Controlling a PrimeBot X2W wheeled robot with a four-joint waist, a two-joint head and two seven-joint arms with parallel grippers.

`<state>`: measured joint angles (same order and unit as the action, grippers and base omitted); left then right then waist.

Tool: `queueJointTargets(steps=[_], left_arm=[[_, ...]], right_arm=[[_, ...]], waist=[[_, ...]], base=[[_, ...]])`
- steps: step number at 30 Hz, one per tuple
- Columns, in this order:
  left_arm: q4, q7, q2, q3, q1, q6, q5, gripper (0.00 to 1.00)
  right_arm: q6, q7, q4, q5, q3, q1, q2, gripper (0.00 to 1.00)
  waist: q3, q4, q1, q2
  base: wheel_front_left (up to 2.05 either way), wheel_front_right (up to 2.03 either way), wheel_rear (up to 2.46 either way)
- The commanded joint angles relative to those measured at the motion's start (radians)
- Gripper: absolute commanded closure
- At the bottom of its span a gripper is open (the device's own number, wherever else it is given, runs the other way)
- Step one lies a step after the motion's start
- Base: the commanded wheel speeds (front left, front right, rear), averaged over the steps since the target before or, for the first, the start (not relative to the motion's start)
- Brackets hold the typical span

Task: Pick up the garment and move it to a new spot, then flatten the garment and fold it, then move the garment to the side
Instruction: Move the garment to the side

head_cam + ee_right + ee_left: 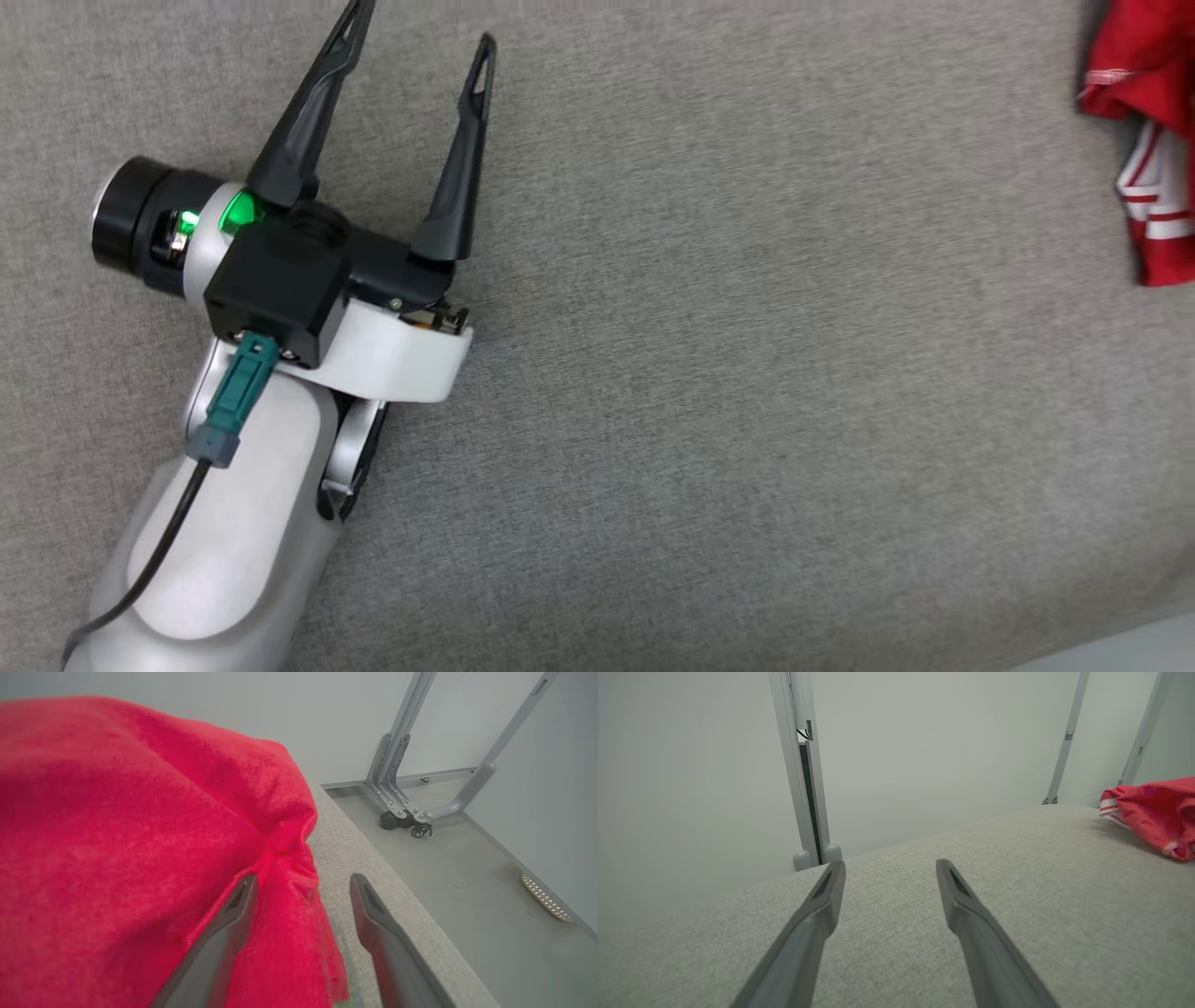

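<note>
The garment is red with white stripes and lies bunched at the far right edge of the grey fabric surface. In the left wrist view the garment rests off to the right. My left gripper hovers open over bare fabric at the left, far from the garment; in its own view the left gripper holds nothing. My right gripper stands open close against the garment, whose red fold drapes between its fingers.
The grey surface's right edge drops to a pale floor, where a metal frame on castors stands. Pale panels and upright metal posts rise behind the surface.
</note>
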<state>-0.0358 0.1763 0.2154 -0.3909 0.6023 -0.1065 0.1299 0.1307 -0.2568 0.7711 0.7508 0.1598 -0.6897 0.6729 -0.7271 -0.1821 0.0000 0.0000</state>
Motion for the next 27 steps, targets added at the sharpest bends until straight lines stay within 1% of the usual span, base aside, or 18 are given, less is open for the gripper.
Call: queueJointTargets(steps=[1, 3, 6, 9, 11, 15, 16, 17, 18, 20, 24, 27], left_arm=[[0.022, 0.002, 0.017, 0.006, -0.034, -0.004, 0.012, 0.00], [0.029, 0.008, 0.018, 0.012, -0.052, -0.008, 0.022, 0.00], [0.039, 0.019, 0.020, 0.021, -0.073, -0.011, 0.040, 0.00], [0.050, 0.029, 0.018, 0.027, -0.106, -0.011, 0.061, 0.00], [0.058, 0.039, 0.021, 0.036, -0.129, -0.012, 0.076, 0.00], [0.075, 0.052, 0.020, 0.052, -0.179, -0.025, 0.099, 0.00], [0.077, 0.056, 0.018, 0.056, -0.191, -0.031, 0.103, 0.00], [0.077, 0.056, 0.018, 0.056, -0.191, -0.031, 0.103, 0.00], [0.084, 0.063, 0.015, 0.063, -0.218, -0.037, 0.112, 0.00], [0.083, 0.071, 0.004, 0.075, -0.249, -0.042, 0.135, 0.00], [0.076, 0.081, -0.004, 0.110, -0.318, -0.067, 0.159, 0.00], [0.072, 0.086, -0.010, 0.133, -0.374, -0.085, 0.166, 0.00]], right_arm=[[0.000, -0.008, -0.023, 0.007, -0.017, 0.020, -0.010, 0.00], [0.000, -0.009, -0.089, -0.023, -0.061, 0.055, -0.027, 0.00], [0.000, -0.008, -0.207, -0.078, -0.146, 0.139, -0.087, 0.00], [0.000, -0.008, -0.341, -0.136, -0.208, 0.222, -0.156, 0.00], [0.000, -0.008, -0.418, -0.175, -0.224, 0.276, -0.210, 0.00], [0.000, -0.009, -0.551, -0.248, -0.213, 0.368, -0.294, 0.00], [0.000, -0.009, -0.576, -0.269, -0.206, 0.386, -0.306, 0.00], [0.000, -0.009, -0.576, -0.269, -0.206, 0.386, -0.306, 0.00], [0.000, -0.009, -0.616, -0.300, -0.186, 0.421, -0.339, 0.00], [0.000, -0.009, -0.644, -0.324, -0.167, 0.450, -0.364, 0.00], [0.000, 0.014, -0.690, -0.359, -0.130, 0.495, -0.403, 0.00], [0.000, 0.043, -0.721, -0.382, -0.114, 0.526, -0.416, 0.00]], waist=[[0.040, -0.027, 0.0000, 0.0000], [0.071, -0.042, 0.0000, 0.0000], [0.120, -0.056, 0.0000, 0.0000], [0.172, -0.061, 0.0000, 0.0000], [0.205, -0.065, 0.0000, 0.0000], [0.263, -0.053, 0.0000, 0.0000], [0.276, -0.046, 0.0000, 0.0000], [0.276, -0.046, 0.0000, 0.0000], [0.304, -0.026, 0.0000, 0.0000], [0.332, -0.004, 0.0000, 0.0000], [0.382, 0.051, 0.0000, 0.0000], [0.416, 0.098, 0.0000, 0.0000]], base=[[0.00, 0.00, 0.00], [0.00, 0.00, 0.00], [0.00, 0.00, 0.00], [0.00, 0.00, 0.00], [0.00, 0.00, 0.00], [0.00, 0.00, 0.00], [0.00, 0.00, 0.00], [0.00, 0.00, 0.00], [0.00, 0.00, 0.00], [0.00, 0.00, 0.00], [0.00, 0.00, 0.00], [0.00, 0.00, 0.00]])
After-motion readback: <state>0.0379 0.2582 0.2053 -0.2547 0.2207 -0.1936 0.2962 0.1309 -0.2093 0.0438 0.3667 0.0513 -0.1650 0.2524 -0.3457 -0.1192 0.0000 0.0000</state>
